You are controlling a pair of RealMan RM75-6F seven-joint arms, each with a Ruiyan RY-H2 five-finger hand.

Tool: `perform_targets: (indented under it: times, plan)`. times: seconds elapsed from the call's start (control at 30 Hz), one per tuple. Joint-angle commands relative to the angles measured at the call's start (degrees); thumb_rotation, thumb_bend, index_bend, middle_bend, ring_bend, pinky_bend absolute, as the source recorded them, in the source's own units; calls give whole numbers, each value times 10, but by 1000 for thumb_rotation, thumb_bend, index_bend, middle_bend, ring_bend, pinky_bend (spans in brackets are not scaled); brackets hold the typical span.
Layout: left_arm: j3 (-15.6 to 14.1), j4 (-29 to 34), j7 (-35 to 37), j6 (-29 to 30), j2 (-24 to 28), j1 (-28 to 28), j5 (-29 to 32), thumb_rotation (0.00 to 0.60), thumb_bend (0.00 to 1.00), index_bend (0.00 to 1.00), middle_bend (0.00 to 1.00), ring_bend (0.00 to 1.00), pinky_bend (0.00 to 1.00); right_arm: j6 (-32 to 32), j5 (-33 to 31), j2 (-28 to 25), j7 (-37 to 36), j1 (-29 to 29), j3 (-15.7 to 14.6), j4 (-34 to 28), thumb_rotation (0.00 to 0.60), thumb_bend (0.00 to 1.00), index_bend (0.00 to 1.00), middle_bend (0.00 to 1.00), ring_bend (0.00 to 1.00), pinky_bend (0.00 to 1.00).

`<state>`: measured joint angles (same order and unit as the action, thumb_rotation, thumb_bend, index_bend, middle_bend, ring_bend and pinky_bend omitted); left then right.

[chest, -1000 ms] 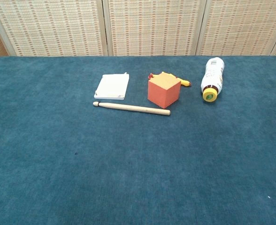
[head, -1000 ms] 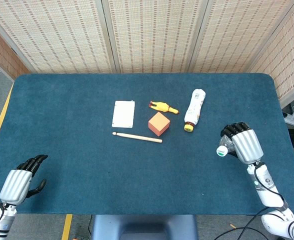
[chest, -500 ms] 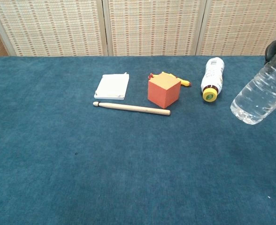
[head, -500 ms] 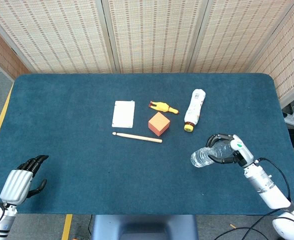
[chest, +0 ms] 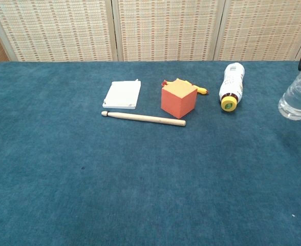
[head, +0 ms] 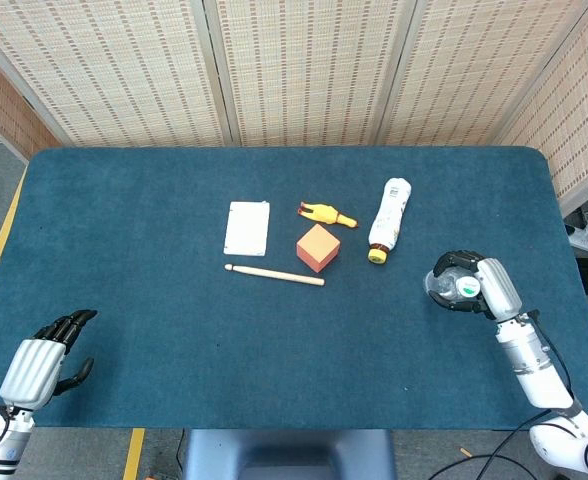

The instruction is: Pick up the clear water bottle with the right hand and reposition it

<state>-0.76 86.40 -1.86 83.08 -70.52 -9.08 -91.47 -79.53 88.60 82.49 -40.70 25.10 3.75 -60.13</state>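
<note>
So the right hand (head: pixel 471 285) has its fingers wrapped around the clear water bottle (chest: pixel 297 100), out at about 4 o'clock on the blue surface (head: pixel 154 300). In the chest view the bottle's bottom end looks like it's hanging clear of the carpet, so I'd guess it's carried mid-move, not set down yet. Gripping it near the cap end probably makes sense for standing it up or laying it wherever it's headed.

The left hand (head: pixel 42 362) sits at about 8 o'clock with nothing in it, fingers loosely apart, out of the way.

The other stuff clusters near the middle: white pad (head: pixel 247 228), wooden stick (head: pixel 274 274), orange cube (head: pixel 317 247), yellow toy (head: pixel 325 213), and a labelled bottle (head: pixel 388 218) lying at roughly 2 o'clock. Woven screen panels (head: pixel 304 70) wall off the back.
</note>
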Motion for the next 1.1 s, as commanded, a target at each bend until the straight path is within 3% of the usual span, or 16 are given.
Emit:
perform_targets:
  times: [0.03, 0.27, 0.37, 0.5, 0.83, 0.97, 1.1]
  plan:
    - [0, -1, 1, -1, 0, 0, 2, 600, 355, 135, 152, 203, 386, -27, -25, 67, 196, -5, 24, 64, 600, 385, 832, 754, 614, 686]
    - [0, -1, 3, -1, 0, 0, 1, 600, 356, 135, 152, 203, 386, -3, 23, -72, 58, 10, 10, -201, 600, 385, 833, 754, 614, 686]
    - [0, -1, 3, -2, 0, 0, 2, 600, 354, 135, 152, 203, 386, -7, 31, -110, 44, 8, 12, -261, 600, 385, 833, 754, 615, 686]
    - [0, -1, 4, -2, 1, 0, 1, 600, 356, 135, 152, 202, 386, -2, 19, -110, 62, 3, 14, -256, 600, 385, 833, 754, 614, 686]
    - [0, 0, 3, -2, 1, -1, 1, 600, 355, 135, 152, 203, 386, 70, -70, -13, 134, -4, 20, -93, 600, 386, 832, 754, 615, 687]
    - [-1, 0, 3, -3, 1, -1, 1, 600, 355, 135, 152, 203, 386, 54, -53, -10, 138, -4, 23, -99, 600, 386, 833, 754, 615, 688]
    - [-1, 0, 2, -3, 0, -1, 0, 600, 355, 135, 152, 203, 386, 24, -26, -28, 147, -4, 30, -147, 600, 386, 833, 754, 615, 687]
